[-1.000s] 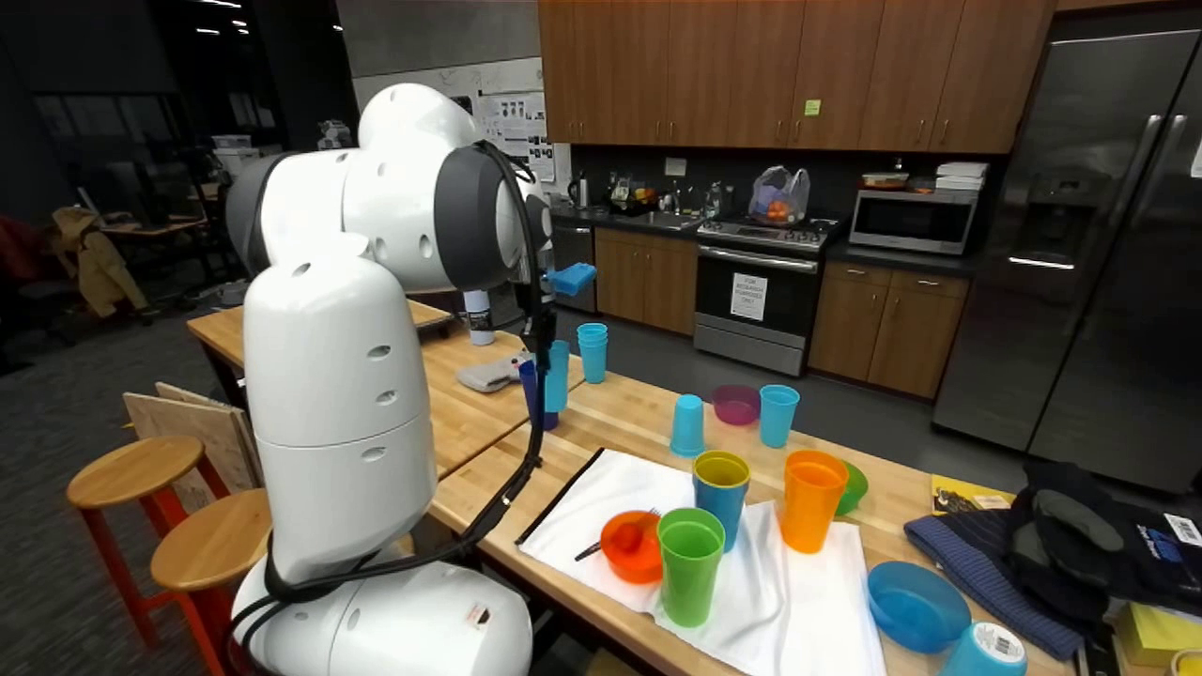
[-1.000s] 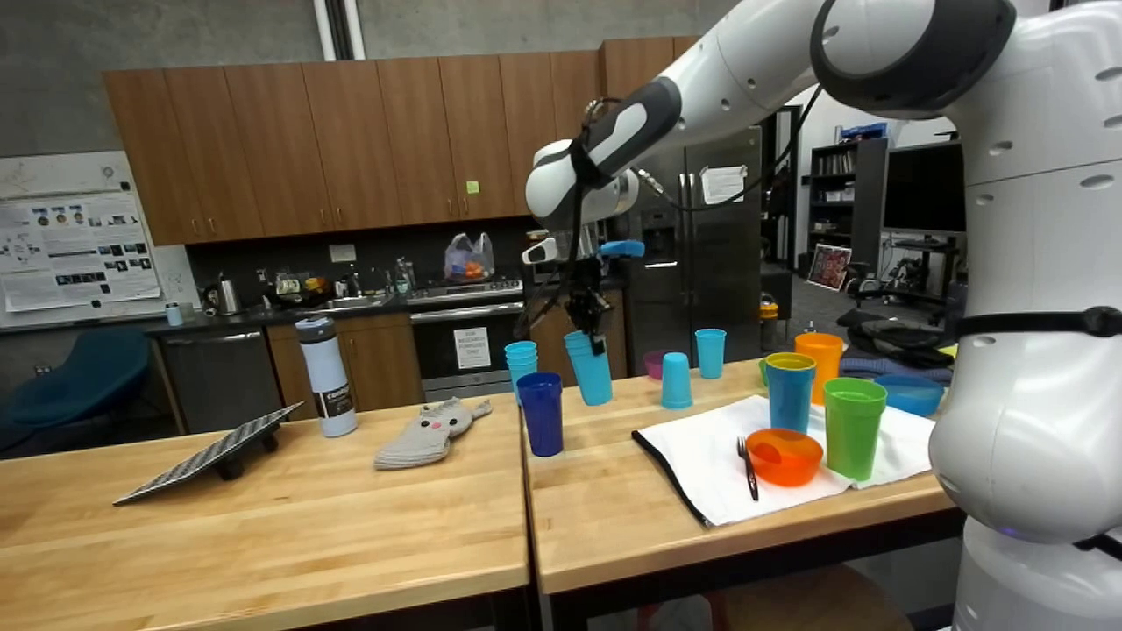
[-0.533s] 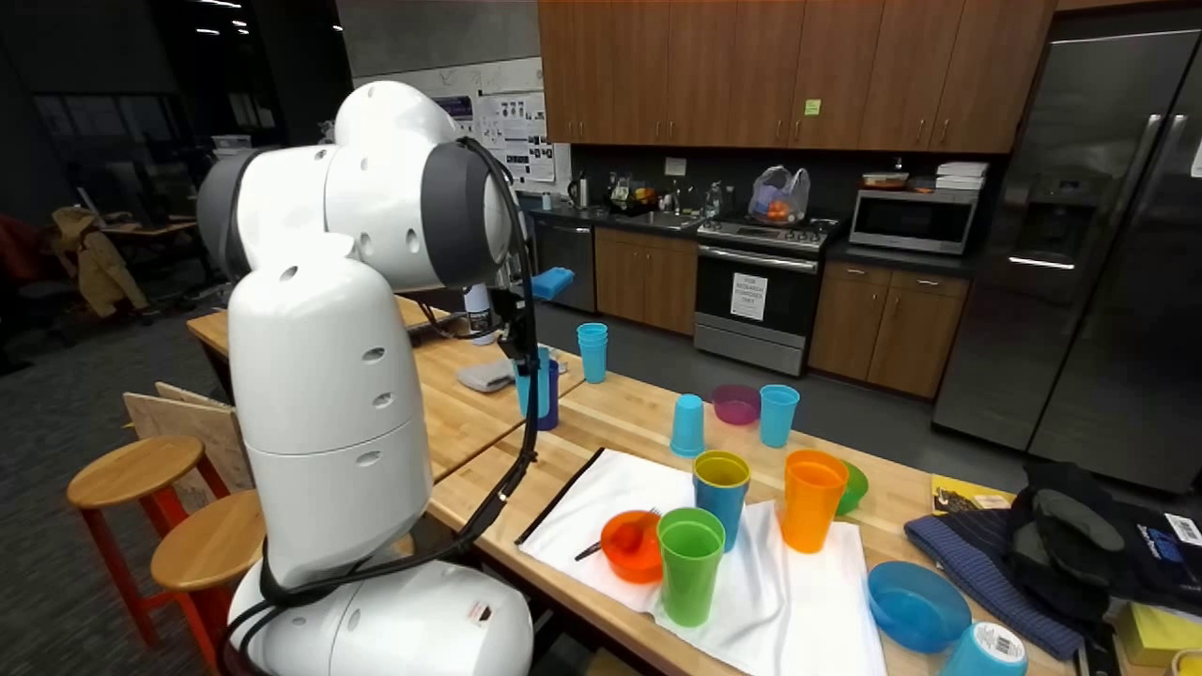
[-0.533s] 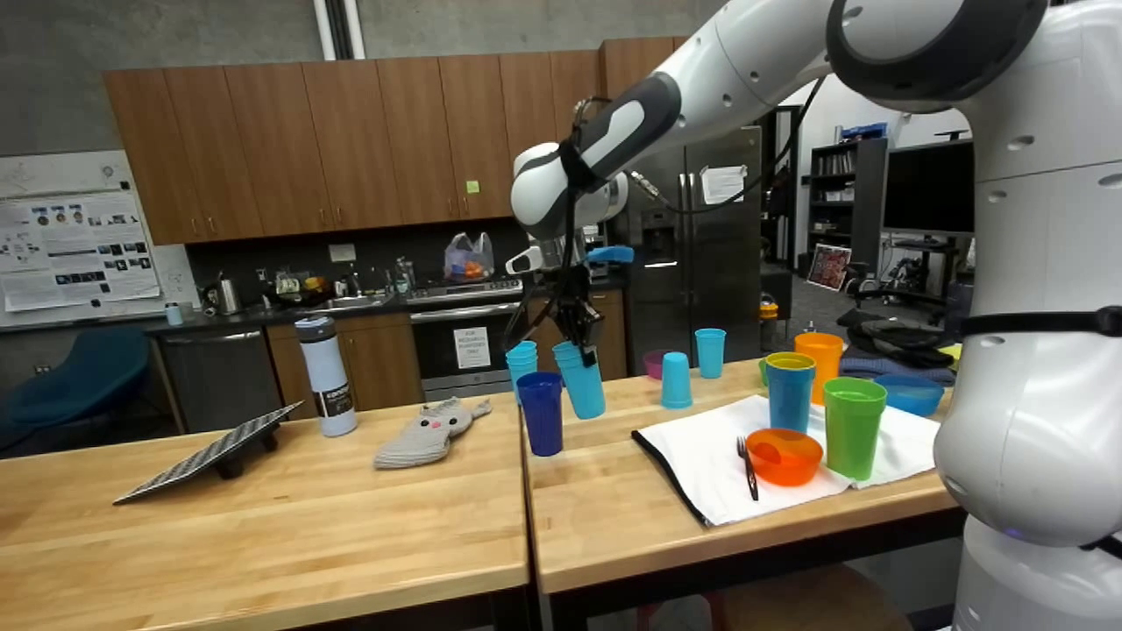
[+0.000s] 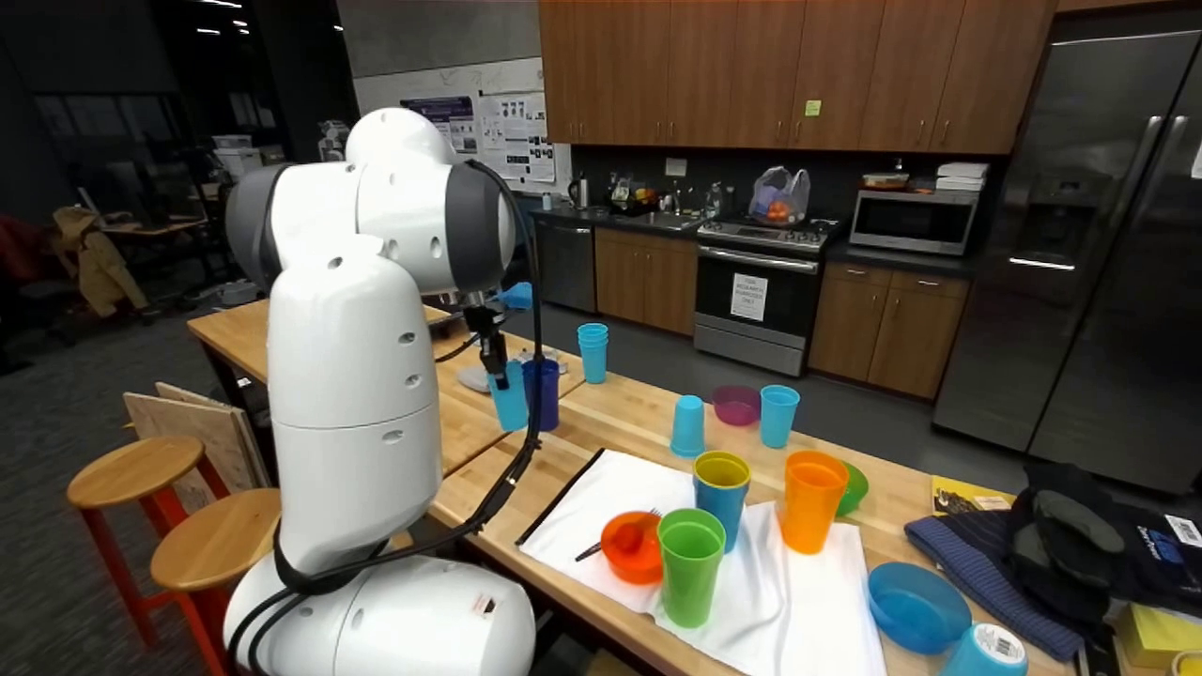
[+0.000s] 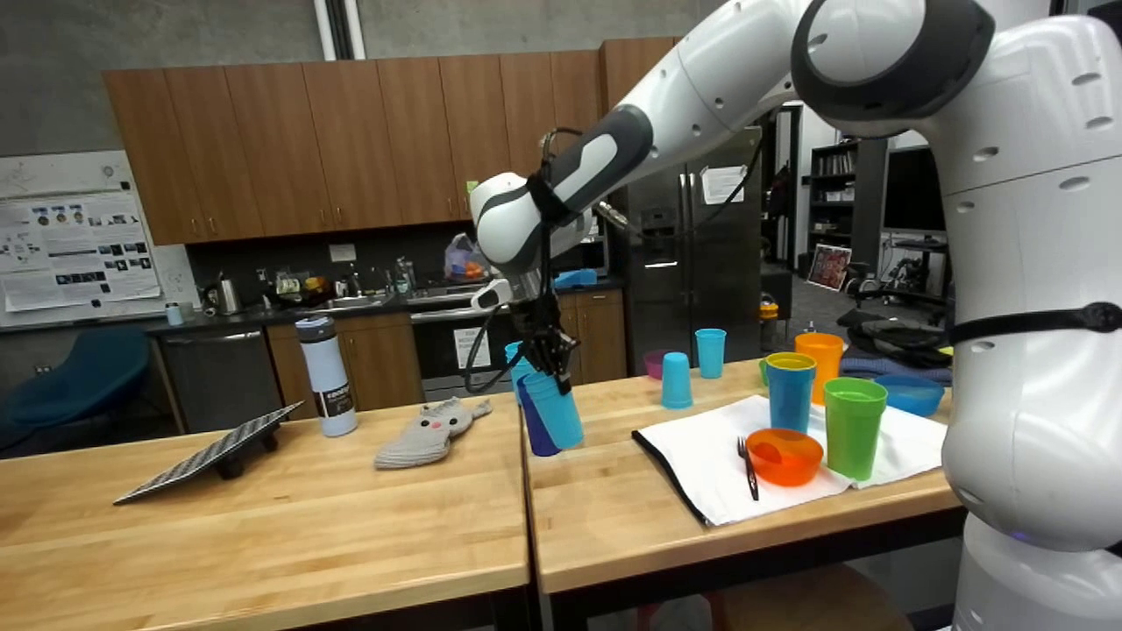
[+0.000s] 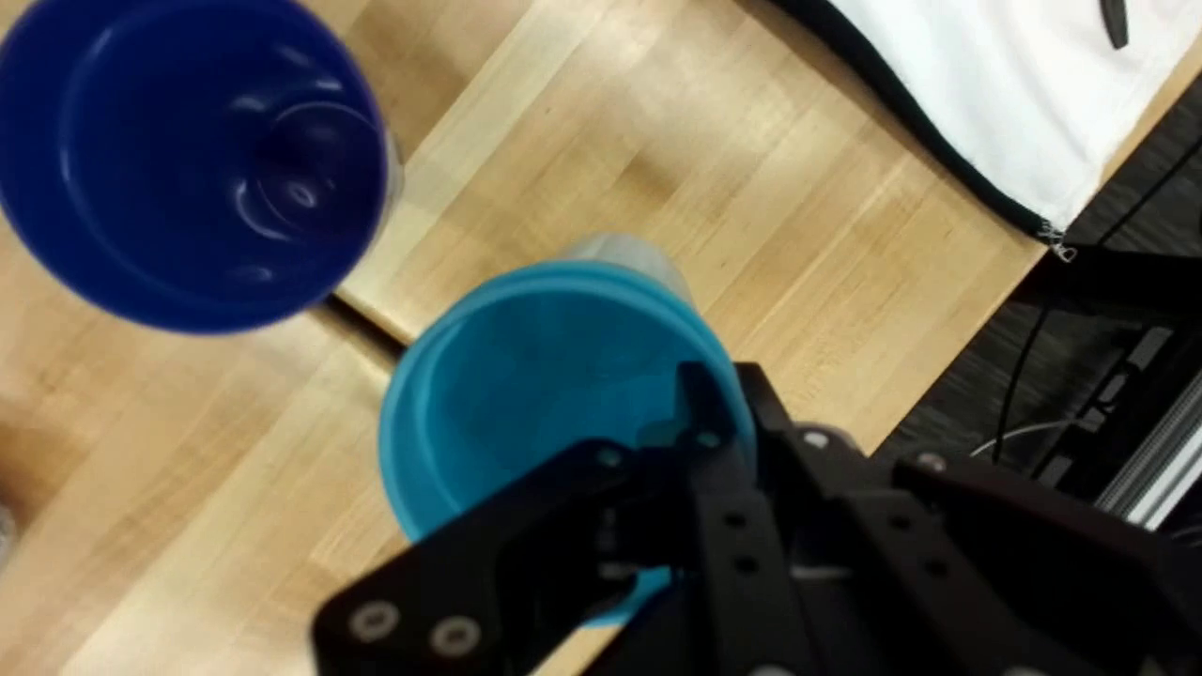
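Perhaps the tilted light-blue cup (image 7: 526,385), pinched only by its rim in the gripper (image 7: 729,394), could pivot on that narrow hold and topple the dark-blue cup (image 7: 188,178) standing near its ten o'clock in the wrist view.

Arm (image 5: 343,394): glossy white, with smooth, rounded housings (image 5: 357,488) and broad dark-grey bands (image 5: 474,228) at the joints. Oval grey recesses (image 5: 392,437) dot the white surface. A black cable (image 5: 510,481) runs outside the arm, bound in places with black wrapping (image 6: 548,200); a black strap (image 6: 1017,327) with a round stud (image 6: 1100,317) crosses the lower column (image 6: 1034,412). The base (image 5: 423,620), likewise white, bears a small label (image 5: 484,605) with a reddish patch. At the wrist (image 6: 508,223): a ribbed metallic cable fitting (image 6: 614,216) and a light-blue block (image 6: 576,279). Hand (image 7: 729,387): black, with slender linked fingers (image 7: 700,404) and round, silver-coloured screws (image 7: 374,621) with dark centres.
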Available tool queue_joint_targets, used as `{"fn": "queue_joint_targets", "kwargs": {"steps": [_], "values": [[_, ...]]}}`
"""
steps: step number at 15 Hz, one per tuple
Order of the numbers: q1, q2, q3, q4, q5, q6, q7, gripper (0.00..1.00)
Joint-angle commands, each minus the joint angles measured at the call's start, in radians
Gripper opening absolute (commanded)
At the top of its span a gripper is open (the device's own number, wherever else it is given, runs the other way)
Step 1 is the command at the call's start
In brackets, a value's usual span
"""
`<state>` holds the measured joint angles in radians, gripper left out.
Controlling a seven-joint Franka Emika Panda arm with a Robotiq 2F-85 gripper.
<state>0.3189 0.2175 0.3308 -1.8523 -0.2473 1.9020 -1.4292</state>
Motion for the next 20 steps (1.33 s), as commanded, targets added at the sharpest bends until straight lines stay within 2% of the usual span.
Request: {"fn": "queue_joint_targets", "kwargs": {"steps": [1, 9, 11, 20], "values": [[0.047, 0.092, 0.019, 0.076, -0.108, -0.025, -0.051, 0.02], [0.06, 0.158, 0.017, 0.133, -0.128, -0.004, -0.118, 0.02], [0.055, 0.14, 0.016, 0.118, -0.123, 0.024, -0.116, 0.02], [0.061, 0.104, -0.014, 0.027, -0.239, 0.128, -0.022, 0.02]]}}
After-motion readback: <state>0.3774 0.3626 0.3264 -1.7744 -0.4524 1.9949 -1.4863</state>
